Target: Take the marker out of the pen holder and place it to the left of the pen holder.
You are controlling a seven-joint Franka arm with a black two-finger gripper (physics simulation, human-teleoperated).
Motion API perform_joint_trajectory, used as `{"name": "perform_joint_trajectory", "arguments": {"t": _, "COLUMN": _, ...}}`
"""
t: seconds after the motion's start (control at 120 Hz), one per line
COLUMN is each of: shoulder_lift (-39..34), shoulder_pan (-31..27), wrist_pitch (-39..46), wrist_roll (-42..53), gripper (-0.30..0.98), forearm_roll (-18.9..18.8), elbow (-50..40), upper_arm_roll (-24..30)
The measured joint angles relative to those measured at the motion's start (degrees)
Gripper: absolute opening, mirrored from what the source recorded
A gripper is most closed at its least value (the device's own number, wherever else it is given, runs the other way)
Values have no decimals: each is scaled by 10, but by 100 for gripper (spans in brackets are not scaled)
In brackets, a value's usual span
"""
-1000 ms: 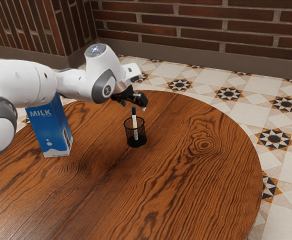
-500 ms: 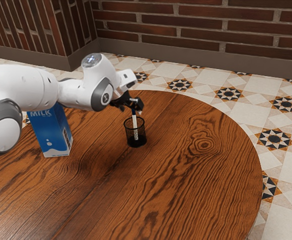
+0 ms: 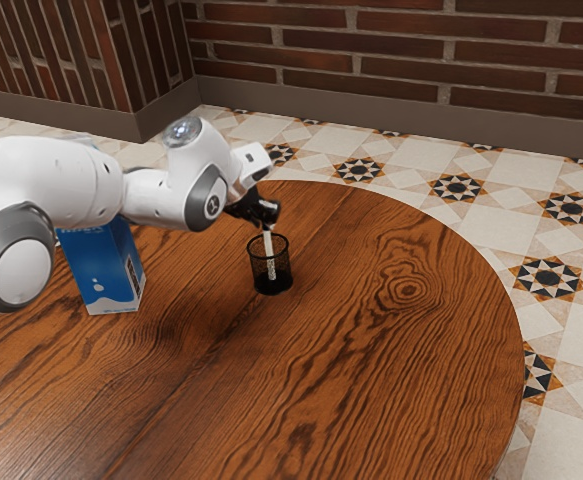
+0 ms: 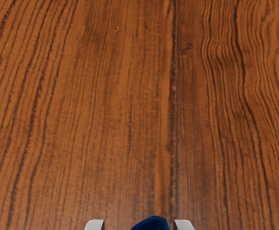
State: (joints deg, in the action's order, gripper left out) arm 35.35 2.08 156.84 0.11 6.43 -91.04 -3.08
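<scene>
The marker [image 3: 269, 243] stands in the black mesh pen holder [image 3: 285, 277], its white body slightly tilted, on the round wooden table [image 3: 391, 380]. In the exterior view, the gripper [image 3: 267, 220] is at twelve o'clock from the holder, over the marker's upper end. Its fingers are parted around the blue cap [image 4: 151, 224], with gaps between. The milk carton [image 3: 106, 270] stands at nine o'clock from the holder.
</scene>
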Motion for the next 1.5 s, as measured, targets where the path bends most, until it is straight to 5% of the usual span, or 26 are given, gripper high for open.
{"name": "perform_joint_trajectory", "arguments": {"t": 0.442, "shoulder_lift": -11, "shoulder_pan": 8, "wrist_pitch": 8, "wrist_roll": -2, "gripper": -3, "forearm_roll": 3, "elbow": -1, "upper_arm_roll": 2}}
{"name": "perform_joint_trajectory", "arguments": {"t": 1.075, "shoulder_lift": -204, "shoulder_pan": -5, "wrist_pitch": 2, "wrist_roll": -13, "gripper": -6, "forearm_roll": -9, "elbow": -177, "upper_arm_roll": 1}}
{"name": "perform_joint_trajectory", "arguments": {"t": 1.5, "shoulder_lift": -110, "shoulder_pan": -32, "wrist_pitch": -275, "wrist_roll": -41, "gripper": -5, "forearm_roll": -14, "elbow": -66, "upper_arm_roll": -8}}
